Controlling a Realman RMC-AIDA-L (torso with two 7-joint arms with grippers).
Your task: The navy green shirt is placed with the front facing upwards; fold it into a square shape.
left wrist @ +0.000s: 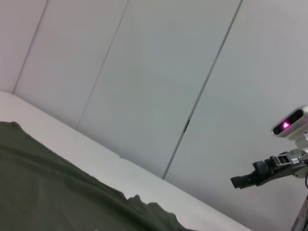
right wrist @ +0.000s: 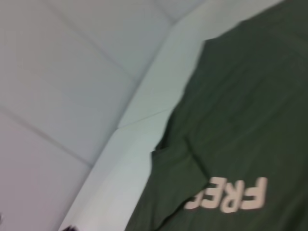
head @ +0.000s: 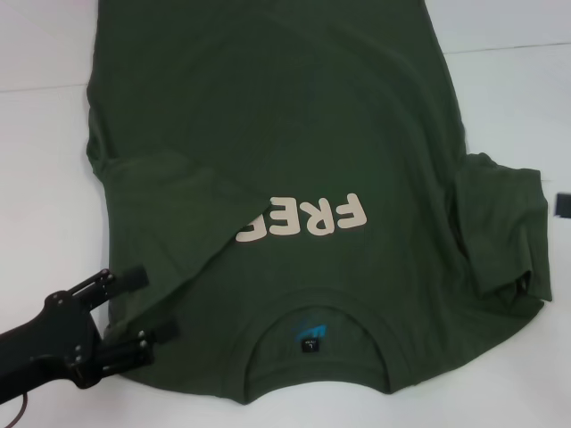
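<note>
The navy green shirt (head: pixel 294 134) lies front up on the white table (head: pixel 45 178), neck and blue label (head: pixel 310 334) toward me. Its left sleeve (head: pixel 178 192) is folded inward and covers part of the cream "FREE!" print (head: pixel 308 218). The right sleeve (head: pixel 500 223) lies bunched at the shirt's right side. My left gripper (head: pixel 144 308) is open at the shirt's near left shoulder edge, holding nothing. Only a dark bit of my right gripper (head: pixel 562 206) shows at the right edge; it also shows far off in the left wrist view (left wrist: pixel 252 177). The right wrist view shows the shirt (right wrist: pixel 250 120) and print (right wrist: pixel 228 195).
Bare white table (head: pixel 517 98) lies on both sides of the shirt. The table's far edge (right wrist: pixel 139 120) meets a pale panelled wall (left wrist: pixel 159 86). The shirt's hem runs out of the head view at the top.
</note>
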